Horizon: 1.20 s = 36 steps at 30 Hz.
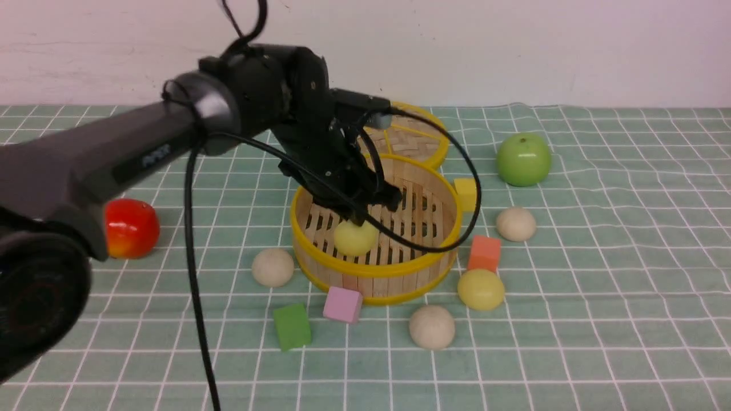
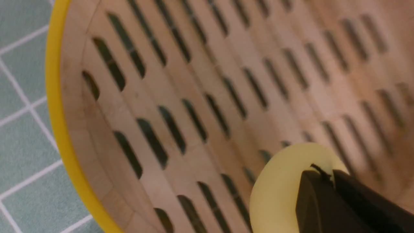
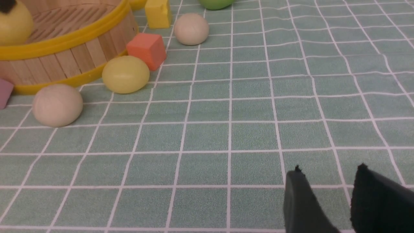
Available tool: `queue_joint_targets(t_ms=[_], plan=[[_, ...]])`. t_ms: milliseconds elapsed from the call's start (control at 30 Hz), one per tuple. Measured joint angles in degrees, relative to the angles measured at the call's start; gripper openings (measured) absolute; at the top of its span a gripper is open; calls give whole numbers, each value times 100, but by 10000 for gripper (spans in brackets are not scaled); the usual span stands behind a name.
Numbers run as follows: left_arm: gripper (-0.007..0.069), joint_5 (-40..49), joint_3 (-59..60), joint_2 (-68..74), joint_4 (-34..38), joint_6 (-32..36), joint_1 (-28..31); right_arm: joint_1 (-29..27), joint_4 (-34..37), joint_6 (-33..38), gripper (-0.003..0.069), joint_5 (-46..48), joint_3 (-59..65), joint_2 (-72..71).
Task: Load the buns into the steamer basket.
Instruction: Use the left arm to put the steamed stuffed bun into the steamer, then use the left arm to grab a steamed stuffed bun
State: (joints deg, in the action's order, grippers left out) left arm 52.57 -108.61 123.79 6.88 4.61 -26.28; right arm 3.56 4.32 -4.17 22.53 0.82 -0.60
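Left wrist: bun beneath claw

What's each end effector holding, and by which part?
Right end effector: nothing, open. Left end effector shut atop the pale yellow round bun; grip cannot be told.

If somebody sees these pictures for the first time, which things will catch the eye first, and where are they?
First the big black left arm, stretched in from the left, with its closed left gripper just above a pale yellow bun inside the steamer basket in the middle. Then the shiny red apple at the left and the green apple at the far right on the green checked cloth.
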Motion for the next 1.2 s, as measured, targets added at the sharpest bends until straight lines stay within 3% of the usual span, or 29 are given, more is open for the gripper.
queue_joint_targets(t_ms=[100, 267, 433, 533, 667, 833, 1033, 1200], plan=[[32, 62, -27, 191, -181, -173, 0, 0, 5, 0, 240, 0, 0, 0], [165, -11, -57, 262, -249, -223, 0, 0, 5, 0, 240, 0, 0, 0], [408, 259, -313, 106, -272, -295, 0, 0, 5, 0, 240, 0, 0, 0], [472, 628, -514, -282, -274, -461, 0, 0, 5, 0, 240, 0, 0, 0], [467, 1373, -488, -1000, -309, -563, 32, 0, 5, 0, 240, 0, 0, 0], [328, 1686, 639, -1624, -147, -672, 386, 0, 5, 0, 240, 0, 0, 0], [152, 585, 1997, -1493, 80, -674, 842, 0, 5, 0, 240, 0, 0, 0], [155, -229, 2039, -1230, 114, -573, 843, 0, 5, 0, 240, 0, 0, 0]])
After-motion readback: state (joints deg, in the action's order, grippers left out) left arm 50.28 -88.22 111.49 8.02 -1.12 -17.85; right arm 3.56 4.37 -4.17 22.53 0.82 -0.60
